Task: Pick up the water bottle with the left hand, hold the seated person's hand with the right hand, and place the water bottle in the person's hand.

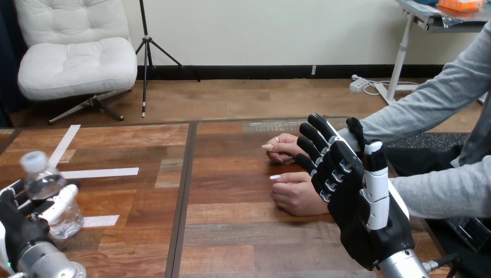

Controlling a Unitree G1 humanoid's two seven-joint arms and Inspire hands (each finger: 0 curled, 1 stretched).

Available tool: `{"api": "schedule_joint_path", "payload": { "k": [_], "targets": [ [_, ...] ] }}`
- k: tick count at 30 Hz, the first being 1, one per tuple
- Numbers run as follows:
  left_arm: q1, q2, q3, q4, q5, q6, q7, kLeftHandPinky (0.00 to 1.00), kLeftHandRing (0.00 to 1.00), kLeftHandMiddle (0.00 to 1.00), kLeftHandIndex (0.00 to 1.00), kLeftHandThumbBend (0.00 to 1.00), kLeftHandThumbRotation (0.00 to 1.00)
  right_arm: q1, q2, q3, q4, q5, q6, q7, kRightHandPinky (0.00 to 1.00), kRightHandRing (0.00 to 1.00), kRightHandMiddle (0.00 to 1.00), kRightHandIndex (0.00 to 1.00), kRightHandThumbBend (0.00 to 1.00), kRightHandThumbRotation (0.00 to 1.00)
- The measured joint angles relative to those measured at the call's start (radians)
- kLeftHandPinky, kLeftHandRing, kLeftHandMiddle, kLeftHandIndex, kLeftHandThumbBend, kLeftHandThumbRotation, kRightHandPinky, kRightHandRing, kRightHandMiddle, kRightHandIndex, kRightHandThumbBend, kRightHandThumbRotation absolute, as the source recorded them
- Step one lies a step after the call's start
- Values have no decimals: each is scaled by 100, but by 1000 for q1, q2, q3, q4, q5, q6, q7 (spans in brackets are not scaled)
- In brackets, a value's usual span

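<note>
Water bottle (45, 186) leans at the lower left of the frame, the left hand (18, 229) curled round it. At centre right, the right hand (359, 223) reaches up-left, fingers straight and spread, overlapping the person's lower hand (296, 197) on the table (231, 243); contact unclear.

Open passage runs across the brown wooden table's (231, 237) middle; the person's resting hands (296, 196) obstruct near its right edge.
</note>
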Motion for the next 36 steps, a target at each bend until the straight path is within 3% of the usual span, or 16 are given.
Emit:
{"api": "schedule_joint_path", "payload": {
  "k": [23, 36],
  "targets": [
    [3, 2, -7, 55, 38, -88, 10, 38, 42, 46, 48, 76, 0, 0, 1, 0, 0, 0, 0, 0, 100, 99, 97, 97, 84, 100],
    [3, 2, -6, 58, 38, -94, 0, 37, 41, 45, 47, 75, 0, 0, 1, 0, 0, 0, 0, 0, 100, 99, 97, 97, 84, 100]
  ]
}}
